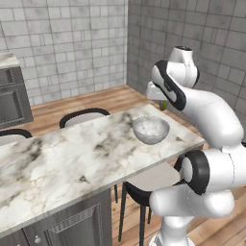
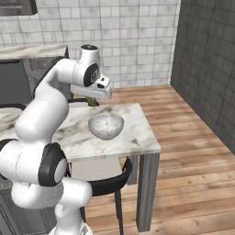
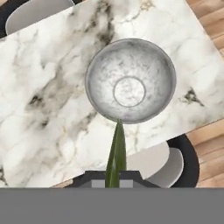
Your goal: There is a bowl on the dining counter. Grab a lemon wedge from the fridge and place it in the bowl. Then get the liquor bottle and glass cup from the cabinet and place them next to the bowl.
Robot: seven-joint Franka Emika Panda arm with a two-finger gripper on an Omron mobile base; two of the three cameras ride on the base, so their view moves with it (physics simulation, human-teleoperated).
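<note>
While suspended above the bench, pincer (image 3: 115, 180) clenched on the lemon wedge (image 3: 116, 151), a dark green sliver pointing away from the hand toward the bowl. Seen from the left base view, wedge (image 1: 164, 104) hanging just under the hand, beyond the bowl and above the far edge of the bench; from the right base view, wedge (image 2: 91, 102) above the slab behind the bowl's rim. Not yet over the bowl's hollow, judging by the hand view, where the wedge tip reaches only the near rim. Below: black-backed stool (image 3: 179, 162) tucked under the bench edge. Farther out: bowl (image 3: 130, 80), wide, pale and speckled, standing upright near the end of the dining counter (image 3: 39, 100), nothing inside it. Beyond that: wooden floor (image 2: 183, 137) and tiled wall (image 1: 62, 43). Risks noted: release at this position likely to drop the wedge on the marble or against the rim, from which a bounce off the bench end onto the floor appears possible, given how near the corner the bowl stands. Thin sliver, narrow hold; slippage or twisting during travel credible. Too low a descent liable to knock the bowl toward the edge. Bottle and cup steps outstanding.
</note>
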